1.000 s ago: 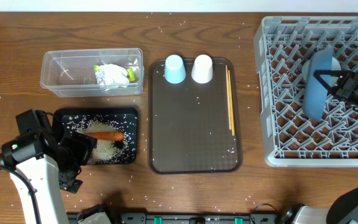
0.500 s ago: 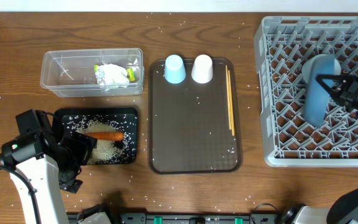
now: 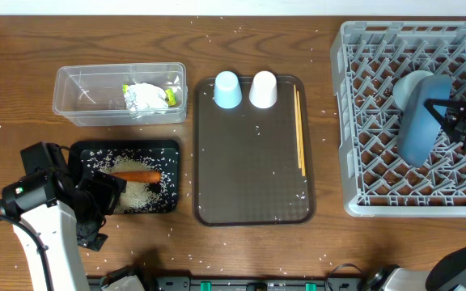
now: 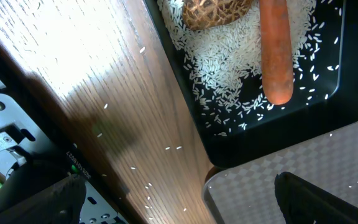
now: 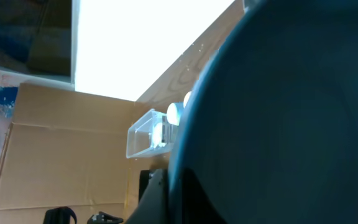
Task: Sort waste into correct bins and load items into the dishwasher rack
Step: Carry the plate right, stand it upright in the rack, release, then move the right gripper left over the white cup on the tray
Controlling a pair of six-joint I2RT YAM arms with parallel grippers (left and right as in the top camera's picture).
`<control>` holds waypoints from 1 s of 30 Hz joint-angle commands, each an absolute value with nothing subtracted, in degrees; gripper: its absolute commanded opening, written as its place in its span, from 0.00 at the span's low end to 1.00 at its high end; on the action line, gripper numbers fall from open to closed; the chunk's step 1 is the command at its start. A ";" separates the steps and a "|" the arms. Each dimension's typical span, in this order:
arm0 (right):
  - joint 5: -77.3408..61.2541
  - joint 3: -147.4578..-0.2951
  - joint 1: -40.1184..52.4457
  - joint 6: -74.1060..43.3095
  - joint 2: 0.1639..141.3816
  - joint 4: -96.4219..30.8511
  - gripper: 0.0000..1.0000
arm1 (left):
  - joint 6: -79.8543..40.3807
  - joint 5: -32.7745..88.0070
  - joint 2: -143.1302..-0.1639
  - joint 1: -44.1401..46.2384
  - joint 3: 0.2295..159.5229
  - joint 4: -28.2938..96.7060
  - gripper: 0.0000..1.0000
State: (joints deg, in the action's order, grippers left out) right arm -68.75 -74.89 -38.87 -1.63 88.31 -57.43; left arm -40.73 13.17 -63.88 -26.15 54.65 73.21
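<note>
Overhead view of a brown wooden table (image 3: 23, 73) with two robot arms. At the far right sits a large square grey plastic rack (image 3: 362, 162) with a lattice of pegs. A light-blue bowl (image 3: 415, 129) stands on its edge inside the rack, tilted. The right claw (image 3: 437, 109) reaches in from the right with its fingers pinched together on the bowl's upper rim. In the middle lies a flat brown serving tray (image 3: 249, 178). A light-blue cup (image 3: 227, 89) and a white cup (image 3: 263, 89) stand upside down side by side at its far edge. Thin wooden chopsticks (image 3: 299, 133) lie along its right side. At the left, a clear rectangular plastic tub (image 3: 79, 101) holds a crumpled green, yellow and white wrapper (image 3: 146, 97). Nearer the camera, a shallow black rectangular tray (image 3: 164, 147) holds a small orange carrot (image 3: 140, 175) on a bed of loose white rice grains (image 3: 156, 192). The left claw (image 3: 102, 206) hovers at that tray's near left corner.

Left wrist view, looking down. The left claw (image 4: 179, 205) has its fingers spread wide apart, one in each bottom corner, holding and touching nothing. Above them is the black tray (image 4: 347, 81) with the carrot (image 4: 275, 50), the rice (image 4: 222, 68) and a brown food lump (image 4: 213, 11) at the top edge. The serving tray's (image 4: 303, 180) corner shows below.

Right wrist view. The bowl (image 5: 278, 124), dark against bright light, fills most of the picture. The tub (image 5: 143, 135) shows small in the distance. The claw's own fingers cannot be made out here.
</note>
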 commanded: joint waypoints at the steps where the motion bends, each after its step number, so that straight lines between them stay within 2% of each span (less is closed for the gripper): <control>1: -59.75 -74.19 -40.60 -2.50 88.92 -57.84 0.08 | -41.43 12.60 -63.99 -26.46 54.65 73.36 0.98; 4: -57.52 -74.19 -41.08 -2.55 88.92 -57.45 0.13 | -41.43 12.60 -63.99 -26.46 54.65 73.38 0.98; 15: -46.85 -74.19 -46.37 -4.69 88.92 -58.13 0.14 | -41.43 12.60 -63.99 -26.46 54.65 73.36 0.98; 16: -46.50 -74.19 -46.65 -4.69 88.92 -58.13 0.16 | -41.43 12.60 -63.99 -26.46 54.65 73.38 0.98; 19: -46.50 -74.19 -47.20 -4.69 88.90 -58.52 0.37 | -41.43 12.60 -63.99 -26.46 54.65 73.36 0.98; 22: -46.50 -74.24 -47.24 -4.69 88.68 -58.57 0.47 | -41.43 12.60 -63.99 -26.46 54.65 73.38 0.98; 30: -46.52 -74.26 -47.24 -4.67 85.65 -59.02 0.50 | -41.43 12.60 -63.99 -26.46 54.65 73.38 0.98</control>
